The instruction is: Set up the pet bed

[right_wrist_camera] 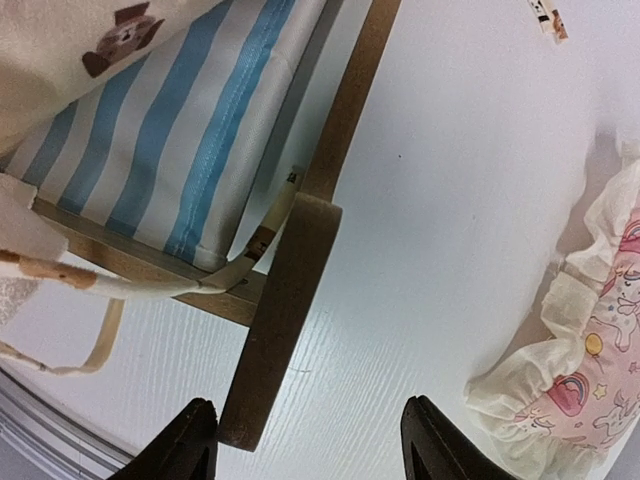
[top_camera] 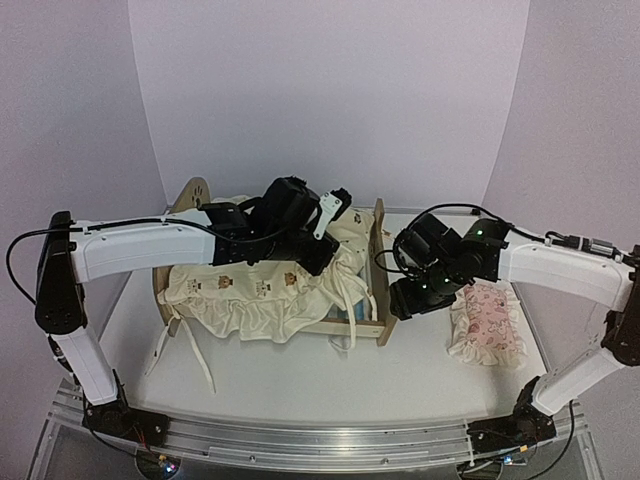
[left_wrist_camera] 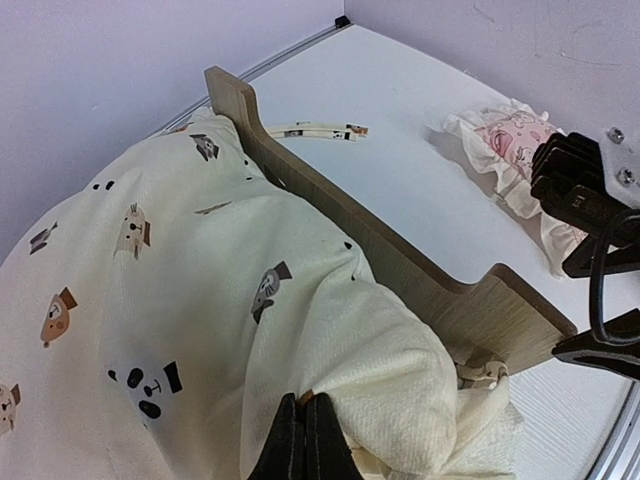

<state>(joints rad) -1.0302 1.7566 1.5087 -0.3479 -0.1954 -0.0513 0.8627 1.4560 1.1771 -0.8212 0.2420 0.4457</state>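
The pet bed (top_camera: 379, 262) is a light-wood frame with a round headboard (top_camera: 190, 194) at the left and a flat footboard (left_wrist_camera: 400, 272) at the right. Its blue-and-white striped mattress (right_wrist_camera: 170, 150) shows in the right wrist view. A cream animal-print cloth cover lies draped over the bed. My left gripper (left_wrist_camera: 305, 440) is shut and pinches a fold of this cover near the footboard. My right gripper (right_wrist_camera: 310, 445) hangs open over the table and is closing, with the near end of the footboard (right_wrist_camera: 300, 290) between its fingers.
A small pink ruffled pillow (top_camera: 487, 322) lies on the table right of the bed, close to my right arm. The cover's ties (right_wrist_camera: 240, 265) hang over the bed's near corner, and another tie (left_wrist_camera: 318, 130) lies on the table beyond the footboard.
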